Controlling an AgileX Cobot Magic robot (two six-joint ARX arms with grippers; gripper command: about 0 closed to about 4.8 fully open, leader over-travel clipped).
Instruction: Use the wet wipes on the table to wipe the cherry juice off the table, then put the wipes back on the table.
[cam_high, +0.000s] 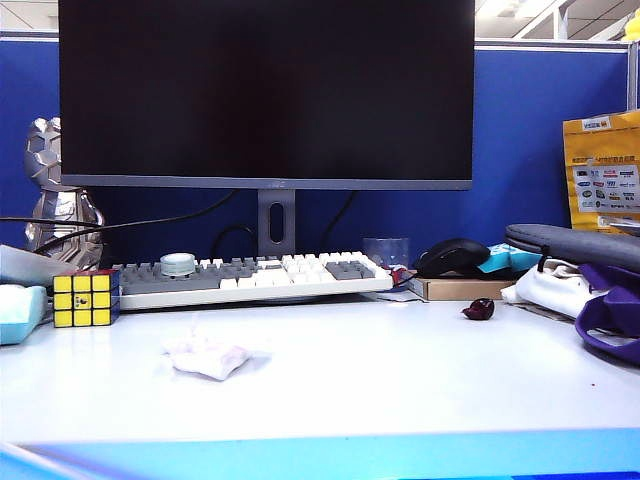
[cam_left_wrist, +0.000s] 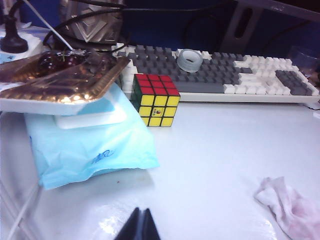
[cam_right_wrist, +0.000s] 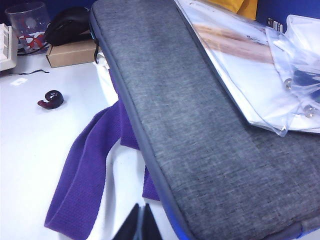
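Lying crumpled on the white counter (cam_high: 400, 370) in the exterior view, the wet wipes (cam_high: 208, 357) sit in front of the grey-and-white keyboard (cam_high: 250, 276), with a Rubik's cube (cam_high: 86, 298) off to one side and a dark red cherry (cam_high: 478, 309) well apart on the other. Neither arm appears in this view. A black monitor (cam_high: 265, 90) stands behind the keyboard, and a computer mouse (cam_high: 452, 257) rests on a cardboard box.

From the left wrist view, the left jaws (cam_left_wrist: 141, 225) are pressed together and hold nothing. Ahead of them lies bare counter, then the Rubik's cube (cam_left_wrist: 155, 100) and the keyboard (cam_left_wrist: 220, 75). A pale blue wipe packet (cam_left_wrist: 90, 150) under a foil tray lies ahead to one side; the wet wipes (cam_left_wrist: 290, 205), tinged pink, lie off to the other side, apart from the jaws.

From the right wrist view, the right jaws (cam_right_wrist: 140, 225) are likewise closed and empty. A grey fabric sleeve (cam_right_wrist: 200, 125) and a purple strap (cam_right_wrist: 85, 175) crowd the space just ahead; the cherry (cam_right_wrist: 50, 99) lies farther off on open counter.
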